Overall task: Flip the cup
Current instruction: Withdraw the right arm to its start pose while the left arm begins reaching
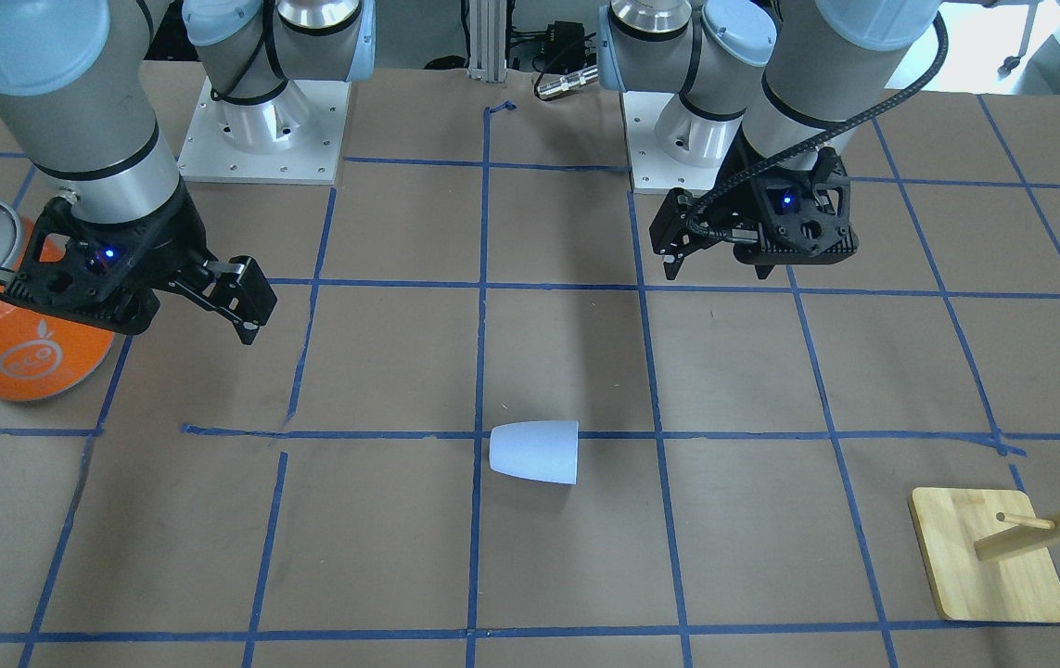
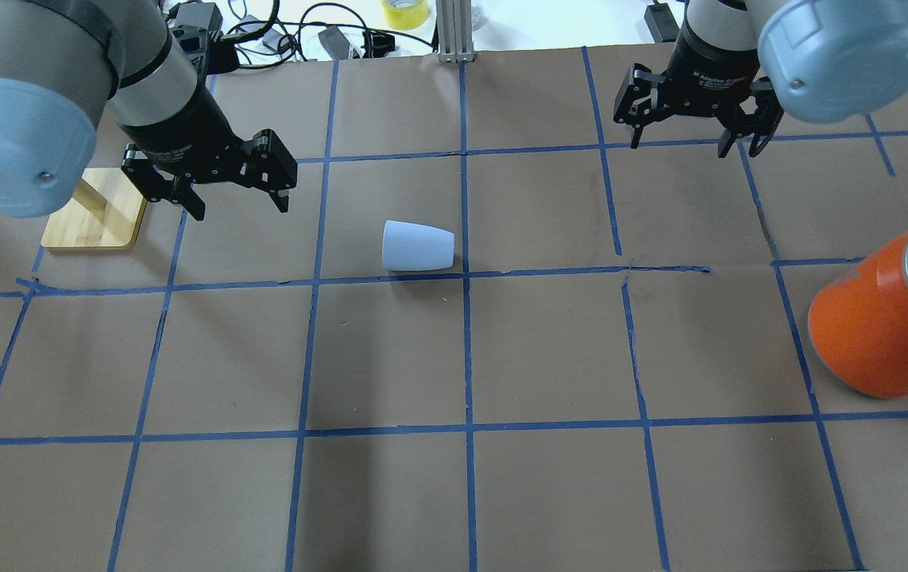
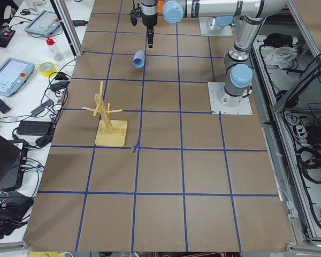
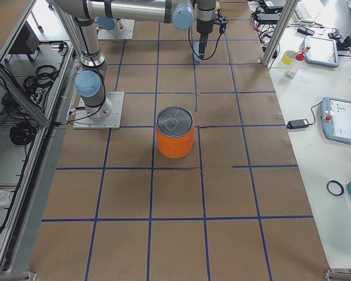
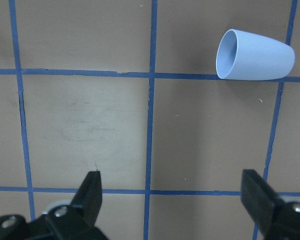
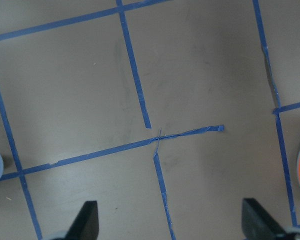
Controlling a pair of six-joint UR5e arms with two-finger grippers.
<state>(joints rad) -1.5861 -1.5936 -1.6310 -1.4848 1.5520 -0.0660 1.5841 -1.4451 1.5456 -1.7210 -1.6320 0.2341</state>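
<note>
Left gripper and right gripper both spread wide, gripping nothing, hovering above table. Cup tipped on its side, nearer the left one.

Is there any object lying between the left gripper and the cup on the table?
No, nothing visible. The cup lies on its side, and only bare paper with blue tape lines separates it from the open left gripper.

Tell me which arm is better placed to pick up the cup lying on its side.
Probably the left. The left gripper hovers open nearer the cup, and its wrist camera sees the whole cup. The right gripper, also open, is farther off.
</note>
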